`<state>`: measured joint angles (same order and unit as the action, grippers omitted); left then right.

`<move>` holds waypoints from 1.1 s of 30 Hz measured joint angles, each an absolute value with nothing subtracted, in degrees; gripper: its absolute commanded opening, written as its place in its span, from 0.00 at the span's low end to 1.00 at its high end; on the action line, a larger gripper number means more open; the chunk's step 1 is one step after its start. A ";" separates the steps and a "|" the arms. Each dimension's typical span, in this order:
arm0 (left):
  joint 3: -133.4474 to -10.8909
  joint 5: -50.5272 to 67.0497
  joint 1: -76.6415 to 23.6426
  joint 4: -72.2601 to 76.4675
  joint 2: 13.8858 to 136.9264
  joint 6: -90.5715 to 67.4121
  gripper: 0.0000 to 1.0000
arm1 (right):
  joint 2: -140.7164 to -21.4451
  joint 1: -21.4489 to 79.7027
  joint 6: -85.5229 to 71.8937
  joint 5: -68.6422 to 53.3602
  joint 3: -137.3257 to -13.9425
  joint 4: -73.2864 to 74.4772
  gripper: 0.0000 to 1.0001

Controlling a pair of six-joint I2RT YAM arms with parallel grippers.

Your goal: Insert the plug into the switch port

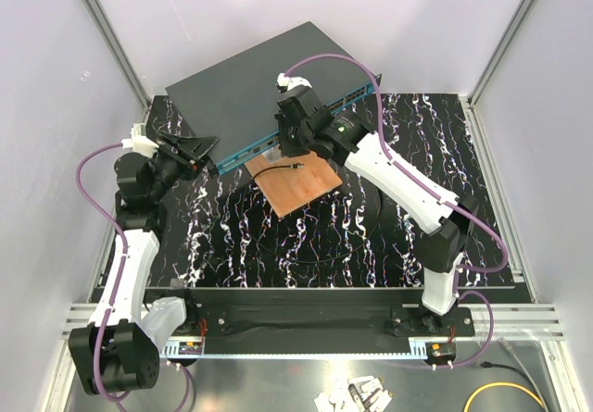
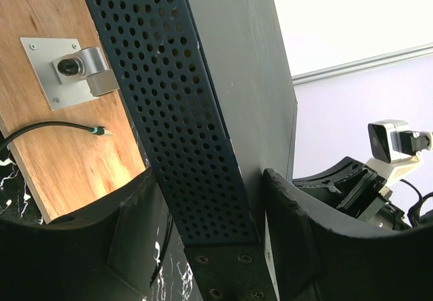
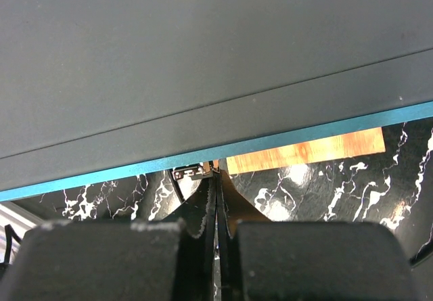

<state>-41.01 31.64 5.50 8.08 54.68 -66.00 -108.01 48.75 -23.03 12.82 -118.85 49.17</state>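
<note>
Clamping the left corner of a large flat dark-grey box (image 1: 259,83), the left pincer (image 1: 206,151) grips the box's perforated side wall between its two black fingers (image 2: 128,240). The box is held up above a black, white-veined bench (image 1: 371,236). The right pincer (image 1: 289,142) is shut tight with nothing visible between its fingers. Its tips sit at the lower edge of the box's teal-blue front strip (image 3: 304,132), along which several ports can be made out.

The tiny pale plug (image 1: 297,165) is in neither pincer. It lies free at the end of a thin black cable (image 1: 273,166) on a rectangular wooden board (image 1: 306,194), just in front of the strip and near the right pincer. A small silver metal bracket (image 2: 71,67) is screwed to the board near the plug. Just left of the right fingertips, a small pale piece shows under the strip, and I cannot tell what it is.
</note>
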 measured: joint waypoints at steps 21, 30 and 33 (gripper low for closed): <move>-43.94 32.99 5.63 3.90 55.61 -64.20 0.26 | -96.09 43.53 -13.72 8.38 -97.21 36.93 0.39; -45.80 34.46 6.46 0.84 56.01 -62.46 0.72 | -76.60 32.77 -6.13 -0.08 -78.61 36.42 0.66; -46.83 34.59 6.39 -0.67 56.45 -59.22 0.89 | -75.40 25.89 -4.49 -5.34 -77.36 36.88 0.78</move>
<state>-46.83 34.59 6.39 -0.67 56.45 -59.22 -75.40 25.89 -4.49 -5.34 -77.36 36.88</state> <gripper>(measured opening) 0.791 0.720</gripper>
